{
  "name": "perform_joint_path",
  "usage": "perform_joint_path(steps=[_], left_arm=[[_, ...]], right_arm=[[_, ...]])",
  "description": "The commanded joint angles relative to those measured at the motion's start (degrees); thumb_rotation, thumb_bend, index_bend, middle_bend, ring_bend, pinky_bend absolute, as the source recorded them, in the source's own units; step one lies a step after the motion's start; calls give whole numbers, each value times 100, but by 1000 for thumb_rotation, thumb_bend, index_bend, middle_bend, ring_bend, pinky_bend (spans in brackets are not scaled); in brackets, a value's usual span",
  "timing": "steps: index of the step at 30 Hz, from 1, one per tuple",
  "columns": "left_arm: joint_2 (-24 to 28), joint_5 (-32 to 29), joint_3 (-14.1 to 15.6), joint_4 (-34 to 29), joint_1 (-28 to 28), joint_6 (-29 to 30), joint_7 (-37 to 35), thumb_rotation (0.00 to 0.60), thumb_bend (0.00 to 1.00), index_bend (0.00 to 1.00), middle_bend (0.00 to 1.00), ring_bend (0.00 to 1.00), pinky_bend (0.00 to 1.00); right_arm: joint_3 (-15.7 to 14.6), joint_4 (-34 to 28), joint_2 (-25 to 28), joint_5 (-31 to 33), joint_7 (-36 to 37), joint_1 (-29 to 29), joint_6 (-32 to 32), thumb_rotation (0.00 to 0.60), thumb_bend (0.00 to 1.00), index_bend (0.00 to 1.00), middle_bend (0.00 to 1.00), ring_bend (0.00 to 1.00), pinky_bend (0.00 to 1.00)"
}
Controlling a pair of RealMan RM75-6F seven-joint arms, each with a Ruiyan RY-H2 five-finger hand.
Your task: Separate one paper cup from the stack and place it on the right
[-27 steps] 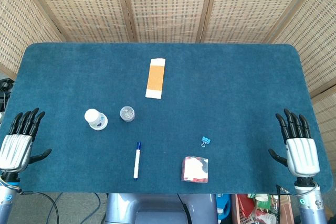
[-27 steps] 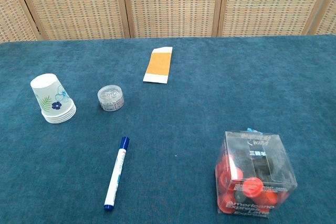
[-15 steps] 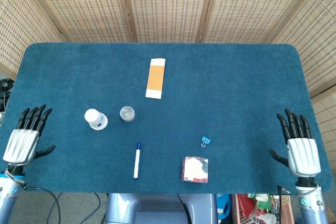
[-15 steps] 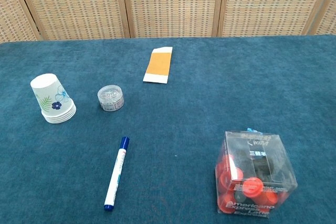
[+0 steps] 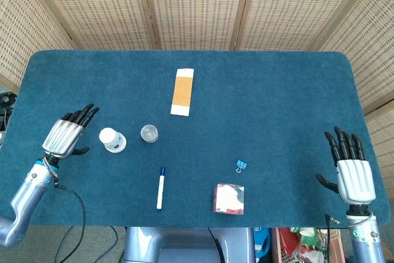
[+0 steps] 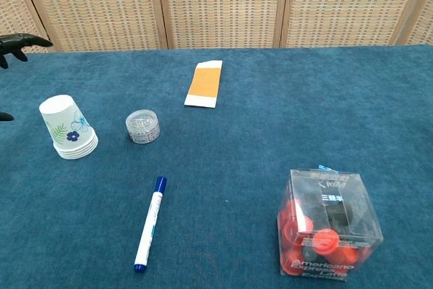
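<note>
Open left hand beside tapered, floral-printed paper cup stack

Head view looks down; chest view low, nearer.

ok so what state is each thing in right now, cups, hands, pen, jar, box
white floral paper cup stack: upside down, nested, untouched
left hand: open, beside the stack, not touching
right hand: open, at table edge
blue-capped white marker: capped, lying flat
small clear round jar: lidded, upright
clear plastic box: closed
</note>
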Motion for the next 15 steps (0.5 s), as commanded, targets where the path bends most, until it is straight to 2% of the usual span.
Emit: perform_joint_path(steps=[1,8,15], left_arm=[[-262,80,-21,370,-253,-220,-164,600,29,166,140,260,306],[-443,110,72,635,-412,-383,-115,600,28,294,245,348,344],[-569,81,139,766,-467,-445,-137,600,27,324,267,366,354]], right_arm=[[15,21,-1,46,19,1,-28,600,0,0,0,0,0],[38,41,10,110,74,0,-61,600,0,0,0,0,0],[46,36,24,135,118,13,-104,600,0,0,0,0,0]])
